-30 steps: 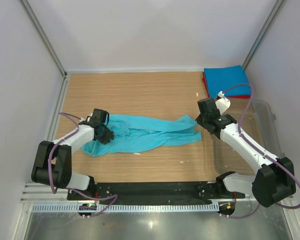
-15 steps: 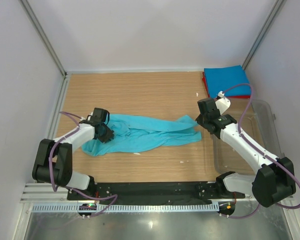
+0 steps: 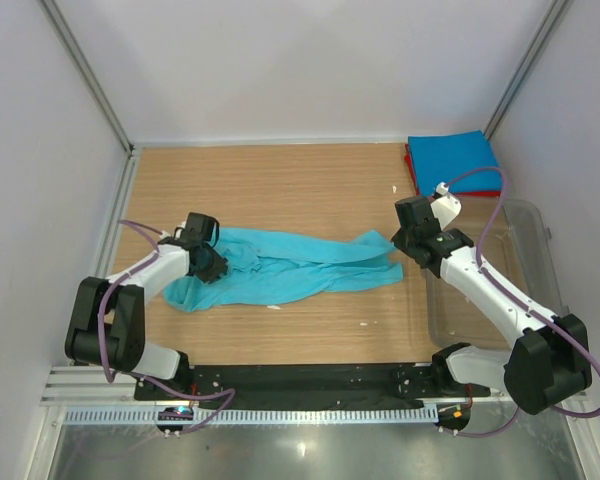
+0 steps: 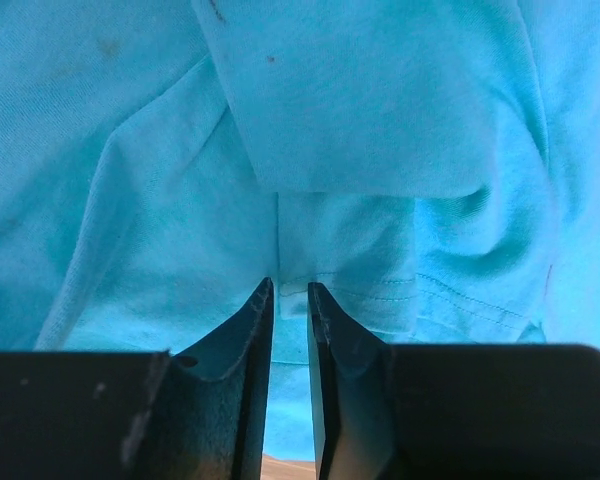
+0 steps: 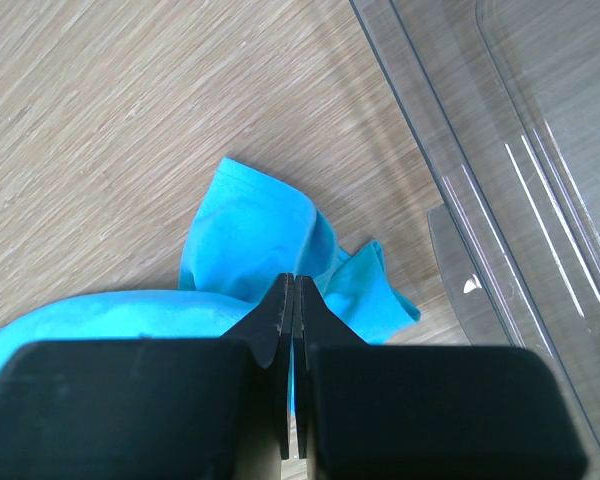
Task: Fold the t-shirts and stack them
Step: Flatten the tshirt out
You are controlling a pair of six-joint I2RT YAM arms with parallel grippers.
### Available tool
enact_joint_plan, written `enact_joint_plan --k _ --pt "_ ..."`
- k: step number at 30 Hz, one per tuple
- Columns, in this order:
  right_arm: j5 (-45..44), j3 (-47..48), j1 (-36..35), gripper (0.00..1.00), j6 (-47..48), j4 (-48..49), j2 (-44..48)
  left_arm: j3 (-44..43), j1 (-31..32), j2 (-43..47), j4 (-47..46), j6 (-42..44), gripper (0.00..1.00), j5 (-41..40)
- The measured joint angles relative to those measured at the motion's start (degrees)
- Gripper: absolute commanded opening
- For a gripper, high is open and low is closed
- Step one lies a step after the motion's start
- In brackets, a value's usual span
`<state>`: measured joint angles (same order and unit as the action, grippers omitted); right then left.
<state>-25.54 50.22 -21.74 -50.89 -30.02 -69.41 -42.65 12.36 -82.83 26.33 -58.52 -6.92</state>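
The turquoise t-shirt (image 3: 300,265) lies stretched lengthwise across the middle of the table. My left gripper (image 3: 211,266) sits on its left end; in the left wrist view the jaws (image 4: 291,288) stand a narrow slit apart, just over a hemmed fold of the shirt (image 4: 380,120). My right gripper (image 3: 401,243) is at the shirt's right end, and its jaws (image 5: 292,278) are pressed together where a bunched lobe of the cloth (image 5: 250,230) rises to the tips. A blue folded t-shirt (image 3: 455,158) rests on a red folded one (image 3: 411,170) at the back right corner.
A clear plastic tub (image 3: 528,235) stands along the right side, underneath my right arm; its rim (image 5: 420,130) shows in the right wrist view. Bare wooden tabletop (image 3: 280,185) lies behind the shirt. Walls close in on three sides.
My left gripper has shifted slightly toward the back. The right arm has not moved.
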Motion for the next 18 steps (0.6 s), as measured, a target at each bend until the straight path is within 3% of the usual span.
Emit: enact_joint_plan --k 18 --pt "-0.04 0.0 0.02 0.01 0.02 -0.02 0.0 -1.42 1.53 -1.14 0.26 -0.22 0.18 -0.22"
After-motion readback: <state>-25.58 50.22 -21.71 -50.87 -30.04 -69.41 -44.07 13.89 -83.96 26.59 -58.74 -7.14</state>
